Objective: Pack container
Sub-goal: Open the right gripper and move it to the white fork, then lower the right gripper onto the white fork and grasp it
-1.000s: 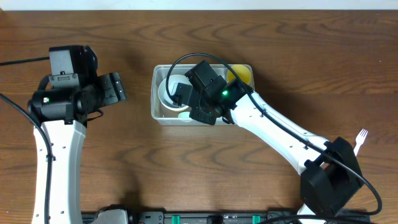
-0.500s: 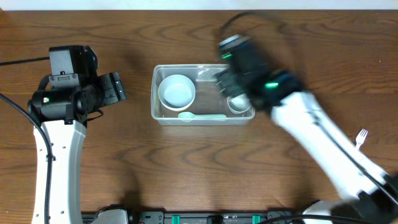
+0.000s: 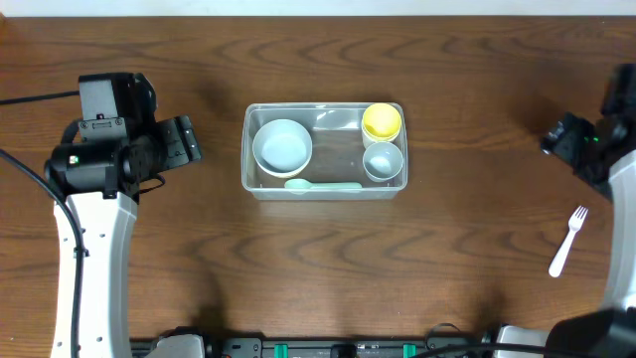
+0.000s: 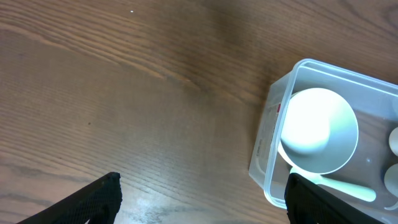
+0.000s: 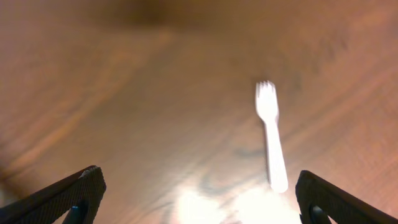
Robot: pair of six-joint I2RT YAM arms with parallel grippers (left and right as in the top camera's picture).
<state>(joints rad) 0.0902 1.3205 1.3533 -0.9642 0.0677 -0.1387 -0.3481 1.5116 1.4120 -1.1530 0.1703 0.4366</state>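
The clear container (image 3: 324,105) sits mid-table. In it are a white bowl (image 3: 282,145), a yellow cup (image 3: 382,120), a small white cup (image 3: 383,160) and a pale green spoon (image 3: 323,185). A white fork (image 3: 567,241) lies on the wood at the far right. My right gripper (image 3: 568,139) hovers open above and behind it. In the right wrist view the fork (image 5: 272,137) lies ahead of that gripper (image 5: 202,199), nearer the right finger. My left gripper (image 3: 184,139) is open and empty, left of the container. The left wrist view shows this gripper (image 4: 202,202), the container's corner (image 4: 273,124) and the bowl (image 4: 318,130).
Bare brown wood surrounds the container on all sides. The left arm's white link runs down the left edge, and the right arm's link runs along the right edge. A black rail lies along the table's front edge.
My right arm has swung out of the container to the far right edge and its jaws have opened. The small white cup now stands uncovered in the container. The left arm is still.
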